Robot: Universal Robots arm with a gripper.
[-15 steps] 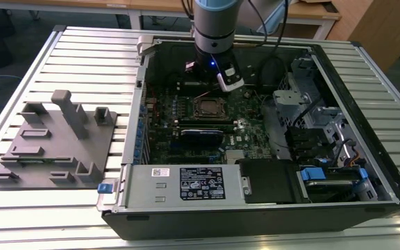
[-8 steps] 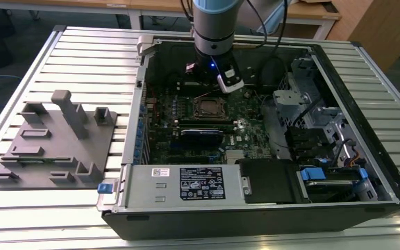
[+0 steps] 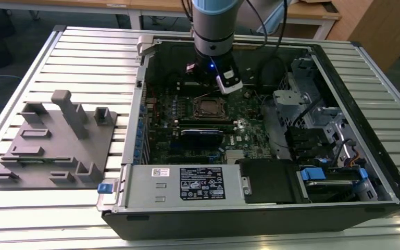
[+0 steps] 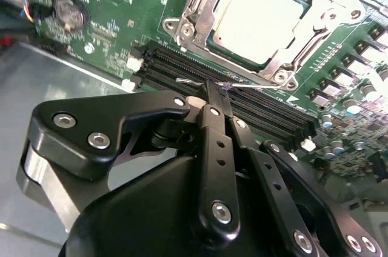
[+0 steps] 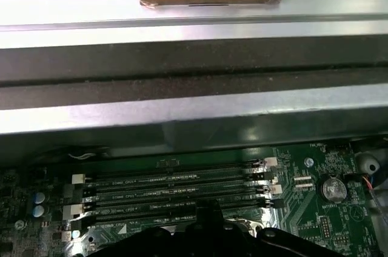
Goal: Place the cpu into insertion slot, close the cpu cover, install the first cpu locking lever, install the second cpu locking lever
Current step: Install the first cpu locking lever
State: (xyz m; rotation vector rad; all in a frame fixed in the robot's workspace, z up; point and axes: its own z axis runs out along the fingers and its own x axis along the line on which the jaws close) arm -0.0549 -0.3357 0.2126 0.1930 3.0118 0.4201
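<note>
A ribbed metal table (image 3: 82,57) carried an open computer case (image 3: 366,172). Nearest the second wrist camera, the gripper (image 4: 213,100) had its black fingers (image 4: 217,142) pressed together, holding nothing, above the memory slots (image 4: 242,102). Beyond them the cpu (image 4: 264,17), pale silvery-beige, sat in the insertion slot (image 4: 203,39), framed by the cpu cover (image 4: 197,5).

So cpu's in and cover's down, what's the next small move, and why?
Probably ease the locking lever down toward its catch: the cpu is seated, the cpu cover lies over it, and the gripper tip is at the lever's free end.
</note>
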